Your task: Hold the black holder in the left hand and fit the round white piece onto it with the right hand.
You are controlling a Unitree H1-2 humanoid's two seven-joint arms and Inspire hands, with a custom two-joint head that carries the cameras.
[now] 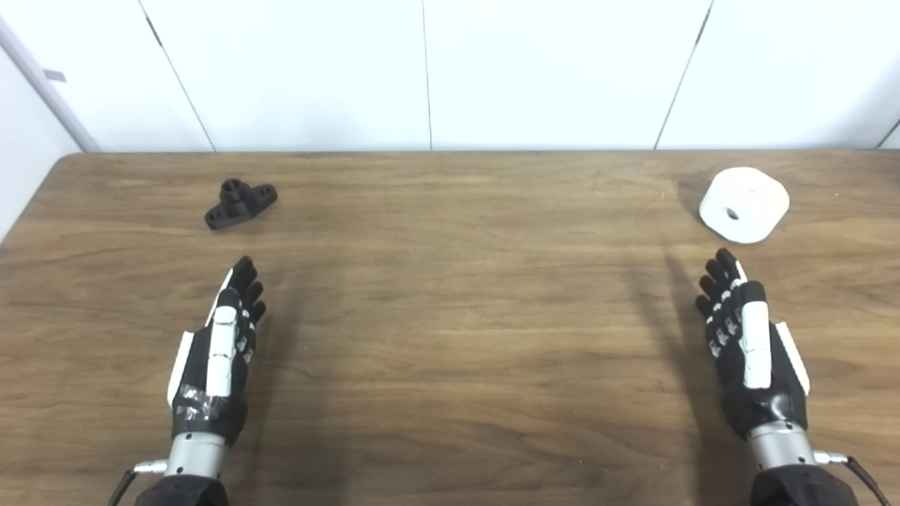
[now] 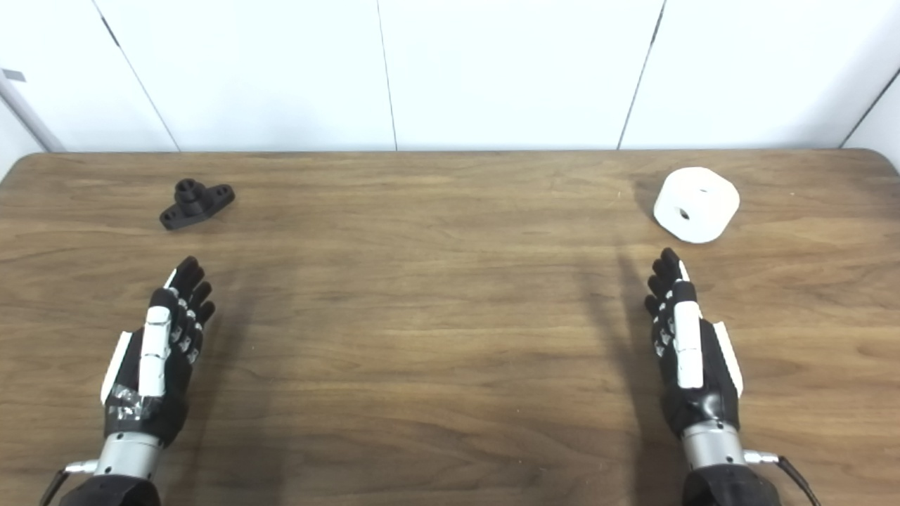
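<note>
Left hand [image 1: 218,351] low over the near left of the wooden table [image 1: 450,337], edge-on, fingers [image 1: 246,281] stretched out straight and pointing to the far side, holding nothing. Right hand [image 1: 745,344] mirrored at the near right, likewise flat and extended, fingers [image 1: 721,277] apart from any object, empty. Beyond the left fingertips, a little farther and apart from them, the black holder [image 1: 240,203] lying on the table at the far left, its short round post upright on a flat base. Just past the right fingertips, near but not touching, the round white piece [image 1: 744,204] at the far right, tilted so its centre hole faces the near side. Holder and white piece well apart, at opposite sides of the table. Behind the far edge, a white panelled wall [image 1: 450,70].
</note>
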